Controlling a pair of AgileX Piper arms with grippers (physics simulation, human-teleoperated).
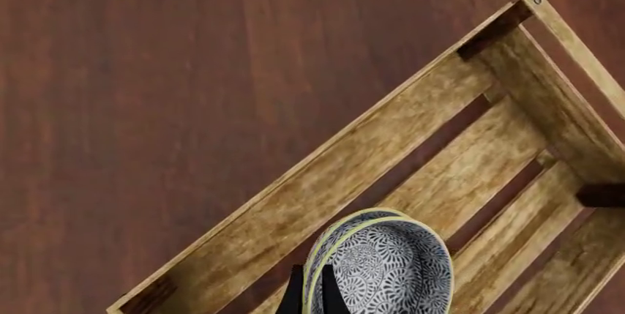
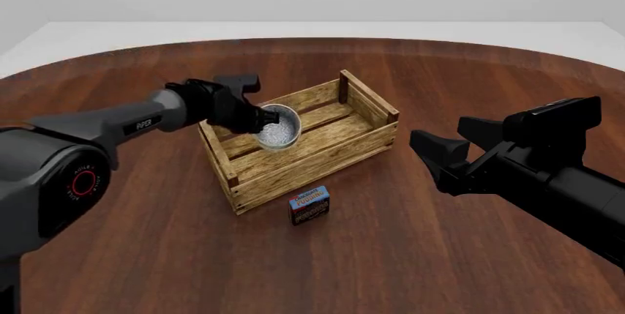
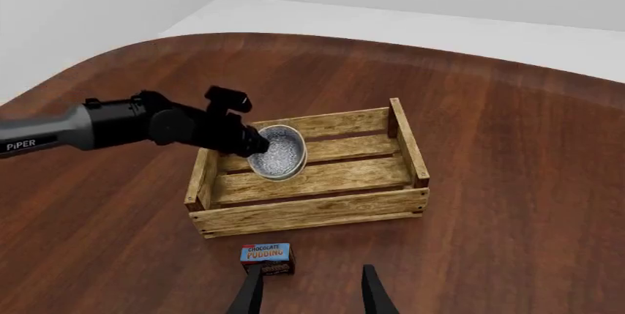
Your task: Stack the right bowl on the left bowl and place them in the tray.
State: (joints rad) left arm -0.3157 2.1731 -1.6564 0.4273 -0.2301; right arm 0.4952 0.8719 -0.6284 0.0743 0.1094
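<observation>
Two speckled blue-grey bowls are nested as one stack [image 2: 280, 129] [image 3: 278, 151], which hangs tilted over the left half of the tray [image 2: 323, 162] [image 3: 312, 213]. In the left wrist view the right bowl [image 1: 396, 274] sits inside the left bowl [image 1: 328, 247], whose rim shows just outside it. My left gripper [image 1: 312, 296] [image 2: 260, 119] [image 3: 244, 138] is shut on the stack's rim, one finger inside and one outside. The tray's slatted floor [image 1: 459, 175] lies below the bowls; I cannot tell whether they touch it. My right gripper [image 3: 310, 296] [image 2: 437, 154] is open and holds nothing, to the right of the tray.
A small blue-and-red pudding carton [image 2: 309, 206] [image 3: 266, 258] stands on the table just in front of the tray's near wall, between the tray and my right gripper. The dark wooden table [image 2: 440, 270] surrounds the tray.
</observation>
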